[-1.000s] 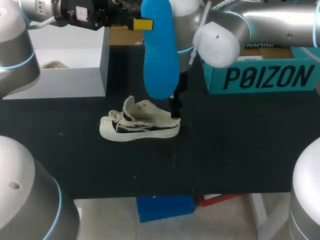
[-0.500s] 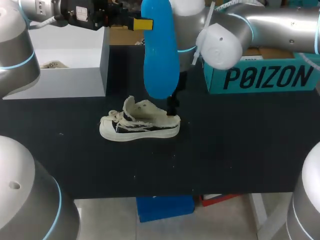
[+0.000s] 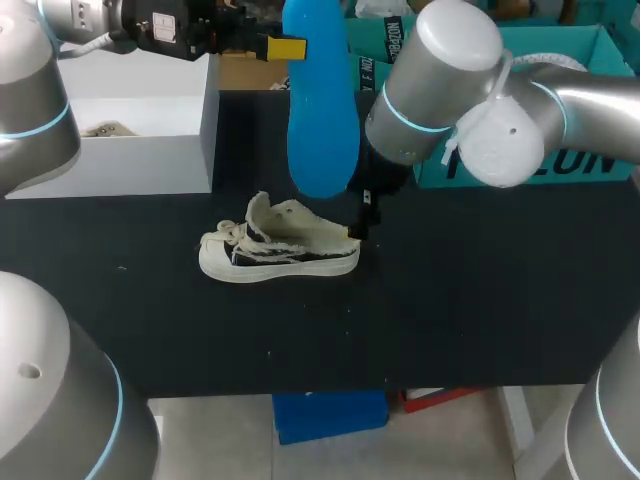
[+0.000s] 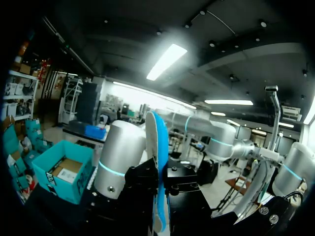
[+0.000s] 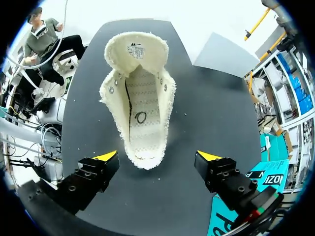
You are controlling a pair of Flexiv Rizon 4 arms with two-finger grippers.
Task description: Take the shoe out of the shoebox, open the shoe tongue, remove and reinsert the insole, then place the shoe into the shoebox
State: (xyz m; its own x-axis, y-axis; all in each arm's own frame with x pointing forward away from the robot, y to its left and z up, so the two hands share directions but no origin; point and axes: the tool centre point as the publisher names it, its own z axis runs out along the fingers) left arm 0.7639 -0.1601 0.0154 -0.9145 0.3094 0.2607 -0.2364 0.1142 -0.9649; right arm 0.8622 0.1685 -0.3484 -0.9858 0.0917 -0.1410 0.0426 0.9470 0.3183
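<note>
A cream and black shoe (image 3: 280, 250) stands upright on the black table (image 3: 450, 310), toe to the left. Its tongue (image 5: 136, 50) is folded forward and the opening shows in the right wrist view. My right gripper (image 3: 357, 222) hangs just above the heel, open, its yellow tips either side of the heel of the shoe (image 5: 140, 98); my right gripper (image 5: 157, 157) touches nothing. High over the shoe my left gripper (image 3: 287, 47) is shut on the top of a blue insole (image 3: 320, 100) that hangs straight down. The left wrist view shows the insole (image 4: 158, 172) edge-on between its black fingers.
A white shoebox (image 3: 150, 150) stands at the back left with something beige inside. A teal box (image 3: 560, 165) stands at the back right, partly hidden by my right arm; its corner (image 5: 241, 216) shows beside my right gripper. Bare table lies in front of the shoe.
My right arm has swung its upper links forward and down across the teal box, while its gripper stayed by the shoe's heel. The left arm and insole have not moved.
</note>
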